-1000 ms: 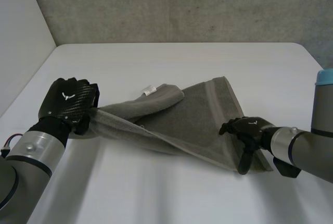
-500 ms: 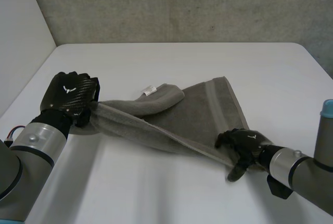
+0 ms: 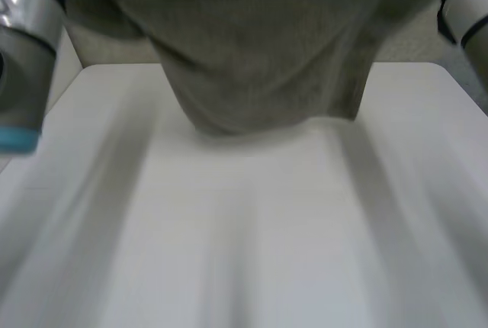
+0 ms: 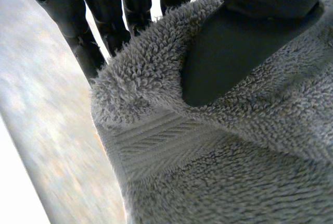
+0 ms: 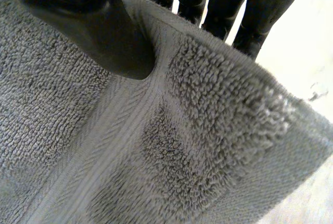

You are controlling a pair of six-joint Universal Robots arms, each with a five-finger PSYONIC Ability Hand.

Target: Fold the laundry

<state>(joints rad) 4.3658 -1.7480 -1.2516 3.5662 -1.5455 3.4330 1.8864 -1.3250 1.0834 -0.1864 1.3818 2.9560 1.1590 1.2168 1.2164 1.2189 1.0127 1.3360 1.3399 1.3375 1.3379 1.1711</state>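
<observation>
A grey terry towel [image 3: 259, 53] hangs high above the white table [image 3: 244, 229], its lower edge sagging just over the table's far part. My left hand [image 4: 234, 47] pinches the towel [image 4: 218, 156] near a corner by the woven band, thumb on the front and fingers [image 4: 83, 26] behind the edge. My right hand [image 5: 93, 26] pinches another corner of the towel [image 5: 156, 146] the same way, thumb on the band and fingers [image 5: 218, 5] behind. My left arm [image 3: 23, 46] and right arm [image 3: 467, 4] are raised at either side of the cloth.
The bare tabletop stretches from under the towel to the near edge. Its far corners [image 3: 427, 69] meet the walls behind the hanging cloth.
My right hand shut on the towel's near corner. Both arms then lifted the towel off the table, so it now hangs spread between them.
</observation>
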